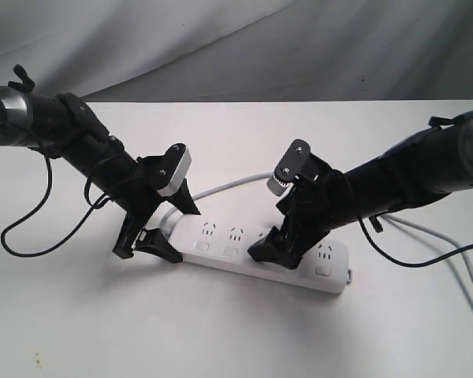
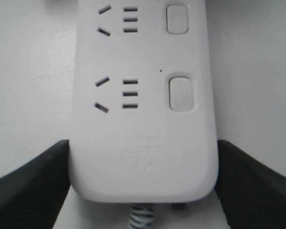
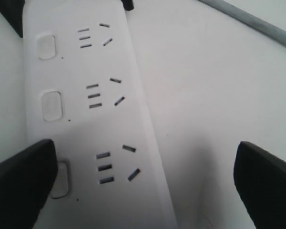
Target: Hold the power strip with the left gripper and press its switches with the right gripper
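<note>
Left gripper clamps strip across its cord end to steady it; right gripper, spread wide, sets one finger over a switch, evidently for pressing.

Exterior view: the right gripper covers the middle of the power strip. Right wrist view: a finger overlaps one switch. Left wrist view: the cord is cropped at the edge; the embossed lettering is illegible.
</note>
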Robot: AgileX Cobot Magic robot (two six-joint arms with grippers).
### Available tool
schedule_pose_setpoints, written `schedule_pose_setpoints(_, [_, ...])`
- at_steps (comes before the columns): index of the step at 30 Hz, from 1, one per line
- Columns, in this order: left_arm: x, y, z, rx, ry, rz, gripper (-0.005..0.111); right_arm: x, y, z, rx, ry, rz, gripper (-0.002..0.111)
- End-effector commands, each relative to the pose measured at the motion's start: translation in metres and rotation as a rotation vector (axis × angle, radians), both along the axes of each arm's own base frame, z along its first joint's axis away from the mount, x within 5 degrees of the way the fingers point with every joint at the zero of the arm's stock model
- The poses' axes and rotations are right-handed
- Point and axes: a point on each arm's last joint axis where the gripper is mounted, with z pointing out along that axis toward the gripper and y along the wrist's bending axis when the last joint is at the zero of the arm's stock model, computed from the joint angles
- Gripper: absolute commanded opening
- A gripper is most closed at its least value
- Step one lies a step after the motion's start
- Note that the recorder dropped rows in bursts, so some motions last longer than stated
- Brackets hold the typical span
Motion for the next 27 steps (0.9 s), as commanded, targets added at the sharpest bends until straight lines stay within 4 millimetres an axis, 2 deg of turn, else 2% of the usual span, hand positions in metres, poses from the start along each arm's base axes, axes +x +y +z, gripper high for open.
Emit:
schedule_pose_setpoints(1, [0.000, -0.002, 0.003, -0.008, 0.000, -0.003, 0.036, -0.002, -0.007, -0.021, -0.115, -0.021, 0.046, 0.091])
schedule_pose_setpoints(6, [0.000, -0.002, 0.003, -0.008, 0.000, -0.003, 0.036, -0.002, -0.003, 0.000, -0.057, -0.045, 0.044, 0.091])
schedule_pose_setpoints(10, [0.000, -0.002, 0.003, -0.008, 0.000, -0.003, 0.036, -0.001, -0.002, 0.036, 0.002, -0.126, 0.021, 0.091])
schedule_pose_setpoints(12, [0.000, -0.002, 0.003, -0.008, 0.000, -0.003, 0.036, -0.001, -0.006, 0.054, 0.022, -0.173, 0.007, 0.091])
schedule_pose_setpoints(16, [0.000, -0.002, 0.003, -0.008, 0.000, -0.003, 0.036, 0.002, -0.022, 0.078, 0.060, -0.214, -0.033, 0.091])
schedule_pose_setpoints(19, [0.000, -0.002, 0.003, -0.008, 0.000, -0.003, 0.036, 0.002, -0.035, 0.080, 0.090, -0.188, -0.042, 0.091])
schedule_pose_setpoints(21, [0.000, -0.002, 0.003, -0.008, 0.000, -0.003, 0.036, -0.002, -0.042, 0.074, 0.081, -0.162, -0.048, 0.091])
schedule_pose_setpoints(27, [0.000, -0.002, 0.003, -0.008, 0.000, -0.003, 0.036, -0.013, -0.046, 0.054, 0.042, -0.143, -0.067, 0.091])
